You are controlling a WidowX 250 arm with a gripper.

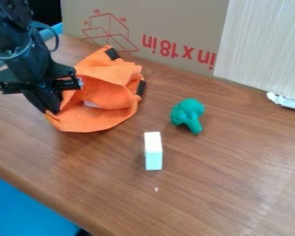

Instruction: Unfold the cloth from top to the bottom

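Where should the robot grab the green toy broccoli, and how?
I'd take the toy broccoli by its stem, coming down from above and pinching across it. It seems to lie on its side, the stem sticking out toward the camera, narrower than the bumpy head.

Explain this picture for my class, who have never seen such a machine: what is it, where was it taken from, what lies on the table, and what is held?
The machine is a black robot arm, entering at the upper left. One fixed camera looks down at a slant. On the brown wooden table lie a crumpled orange cloth with black patches, a green toy broccoli and a small pale block. The gripper meets the cloth's left edge; whether it grips the cloth, I cannot tell.
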